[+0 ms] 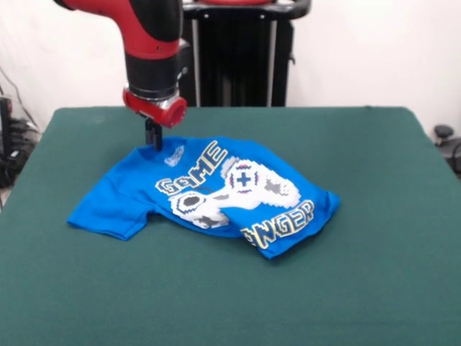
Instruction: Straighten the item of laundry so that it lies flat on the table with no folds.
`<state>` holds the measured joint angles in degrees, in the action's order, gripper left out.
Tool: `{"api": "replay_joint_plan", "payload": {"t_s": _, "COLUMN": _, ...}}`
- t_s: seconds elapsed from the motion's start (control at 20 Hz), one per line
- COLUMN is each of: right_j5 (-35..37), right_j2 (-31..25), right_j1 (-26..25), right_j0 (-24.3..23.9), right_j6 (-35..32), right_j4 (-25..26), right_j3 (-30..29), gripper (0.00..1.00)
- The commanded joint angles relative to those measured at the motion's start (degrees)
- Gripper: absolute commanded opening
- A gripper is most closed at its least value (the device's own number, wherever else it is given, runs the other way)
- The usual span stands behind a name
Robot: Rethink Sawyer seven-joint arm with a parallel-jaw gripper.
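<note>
Green table bears rumpled blue T-shirt, print folded, lettering broken.

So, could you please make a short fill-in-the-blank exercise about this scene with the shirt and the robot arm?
1. The bright blue printed T-shirt lies ____ on the table, not flat.
2. The large table is covered in dark ____ cloth.
3. The gripper of the red and black arm is at the shirt's ____ edge.

Missing words: crumpled; green; far
</note>
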<state>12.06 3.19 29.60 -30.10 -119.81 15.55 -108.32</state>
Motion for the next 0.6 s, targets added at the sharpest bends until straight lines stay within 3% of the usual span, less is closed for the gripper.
{"api": "replay_joint_plan", "payload": {"t_s": 0.05, "right_j5": 5.99, "right_j2": -5.37, "right_j1": -0.69, "right_j0": 0.18, "right_j6": -0.92, "right_j4": 1.45, "right_j3": -6.72, "gripper": 0.0}}
{"api": "replay_joint_plan", "payload": {"t_s": 0.6, "right_j5": 3.82, "right_j2": -6.25, "right_j1": -1.52, "right_j0": 0.65, "right_j6": -2.01, "right_j4": 1.39, "right_j3": -8.92, "gripper": 0.0}}
